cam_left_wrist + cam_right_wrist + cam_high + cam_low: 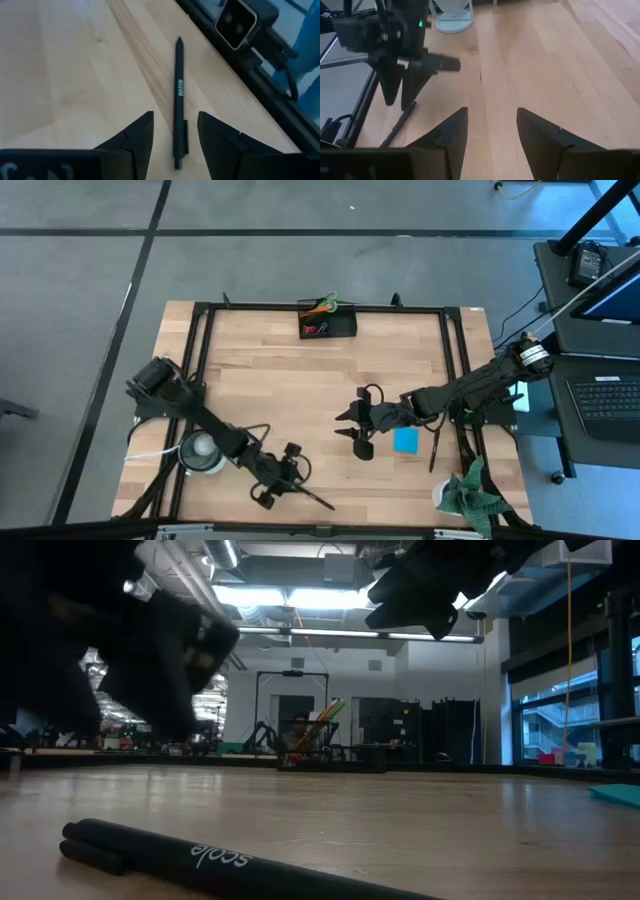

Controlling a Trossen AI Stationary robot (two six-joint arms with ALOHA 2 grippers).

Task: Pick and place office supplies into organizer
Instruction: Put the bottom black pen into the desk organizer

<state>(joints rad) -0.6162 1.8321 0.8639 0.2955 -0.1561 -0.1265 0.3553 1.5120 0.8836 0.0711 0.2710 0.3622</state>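
A black pen point(230, 865) lies flat on the desk point(290, 390), closest of all in the low view, white lettering showing on its barrel. From above, the same pen point(318, 500) rests near the near edge of the desk, left of the middle, pointing out to the right from under the left gripper point(275, 480). The left wrist view shows this gripper point(175, 132) hanging just over the clip end of the pen point(179, 102), its two fingers spread, one on each side of the barrel and not touching it; the rest of the pen runs on ahead of the gripper. Nothing is held.

The right gripper point(355, 425) hovers over the middle of the desk, to the right of and farther in than the pen, well apart from it. Its fingers point(447, 135) are spread and empty over bare wood. Its own view looks across at the left gripper point(400, 82) poised above the pen point(397, 125).

A blue square note pad point(406, 441) lies on the desk just to the right of the right gripper. Another dark pen point(434, 450) lies beyond the pad, close to the right frame rail.

The organizer point(328, 326) sits at the far edge of the desk, about the middle, with green-handled scissors point(322, 304) and small bright items standing in it. A white device on a round base point(203, 452) stands at the near left, and a green cloth point(470, 495) is bunched at the near right corner.
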